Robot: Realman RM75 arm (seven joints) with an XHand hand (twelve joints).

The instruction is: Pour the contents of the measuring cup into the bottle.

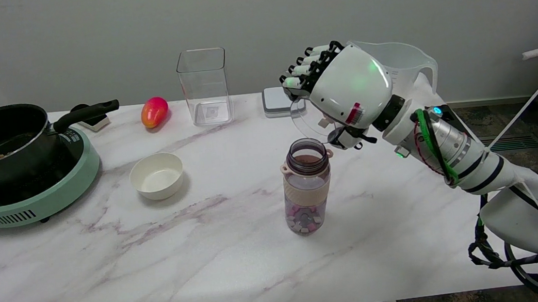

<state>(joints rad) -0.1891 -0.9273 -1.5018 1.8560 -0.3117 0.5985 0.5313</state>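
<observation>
A marble-patterned worktop [210, 253] holds an open, uncapped bottle [306, 186] near its middle, with small pink and white pieces visible in its lower part. Just right of the bottle and above it, the right robot hand [341, 91] grips a clear measuring cup [398, 69], held in the air and tipped, its open rim facing toward the bottle's mouth. A small white piece is still visible at the cup's rim. The pouring step is still under way. Next, the cup likely needs righting and setting down on the worktop, clear of the bottle.
</observation>
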